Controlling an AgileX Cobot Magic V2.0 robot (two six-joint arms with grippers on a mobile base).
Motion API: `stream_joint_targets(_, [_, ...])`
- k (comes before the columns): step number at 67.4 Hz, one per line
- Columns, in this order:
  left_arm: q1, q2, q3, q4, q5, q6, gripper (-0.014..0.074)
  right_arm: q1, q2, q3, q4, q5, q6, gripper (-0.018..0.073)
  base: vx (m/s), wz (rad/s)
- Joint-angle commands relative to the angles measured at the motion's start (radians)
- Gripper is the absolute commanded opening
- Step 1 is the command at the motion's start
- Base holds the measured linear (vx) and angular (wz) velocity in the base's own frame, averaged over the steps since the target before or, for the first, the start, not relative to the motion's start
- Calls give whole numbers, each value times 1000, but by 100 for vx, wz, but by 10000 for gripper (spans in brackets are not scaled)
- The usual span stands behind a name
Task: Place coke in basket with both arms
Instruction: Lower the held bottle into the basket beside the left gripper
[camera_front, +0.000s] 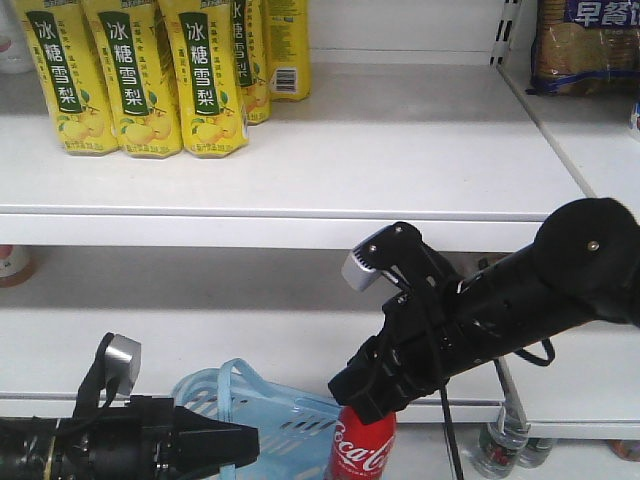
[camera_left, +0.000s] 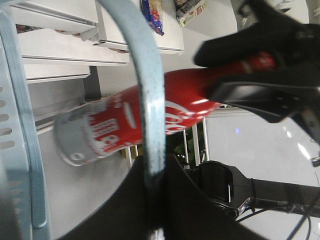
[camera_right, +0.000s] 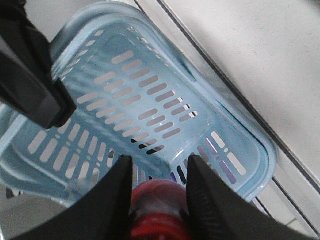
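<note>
Pale surface (camera_right: 280, 40) is running under the rig, with a stepped edge line crossing it diagonally. Beyond, white shelves (camera_front: 330, 170) are filling the front view. The upper board is carrying yellow cartons (camera_front: 130, 80) at 11 o'clock, and a snack bag (camera_front: 585, 45) is sitting at 1 o'clock in the next bay. Clear bottles (camera_front: 505, 440) are standing at 5 o'clock below the lowest board.

Coke (camera_front: 362, 445) is hanging upright at 6 o'clock in the front view, just right of the basket (camera_front: 290, 420), with its base cut off by the frame. It is showing a slim red body and white script. The left wrist view is also showing a grey-and-white printed band round the base, which is touching nothing. Right gripper (camera_front: 365, 395) is pinching the neck, with both fingers (camera_right: 120, 200) pressing on either side of the red cap. I cannot tell whether the coke is over the rim or just outside it.

Left gripper (camera_front: 240, 442) is reaching in from 8 o'clock, its jaws clamping one blue loop handle (camera_left: 150, 100) of the basket. In the right wrist view the basket is lying past the coke toward 12 o'clock. It is light blue, and its slotted walls and slotted bottom are in plain view.
</note>
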Motion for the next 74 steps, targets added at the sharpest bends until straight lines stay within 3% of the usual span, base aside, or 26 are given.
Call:
stream_joint_targets(1, [-1, -34, -13, -62, -229, 9, -6, 1, -6, 5, 177, -96, -48, -3, 0, 0])
stream_joint_targets(14, [-1, -34, -13, -62, -229, 9, -6, 1, 76, 5, 317, -85, -145, -3, 0, 0])
stream_joint_targets(47, [-1, -34, -13, -62, -229, 9, -6, 31, 260, 5, 334, -131, -151, 33, 0, 0])
stream_joint_targets(63, [-1, -34, -13, -62, -229, 9, -6, 147, 295, 5, 327, -196, -201, 166, 0, 0])
stream_joint_targets(74, [-1, -34, -13, -62, -229, 9, -6, 161, 294, 5, 319, -231, -201, 302, 0, 0])
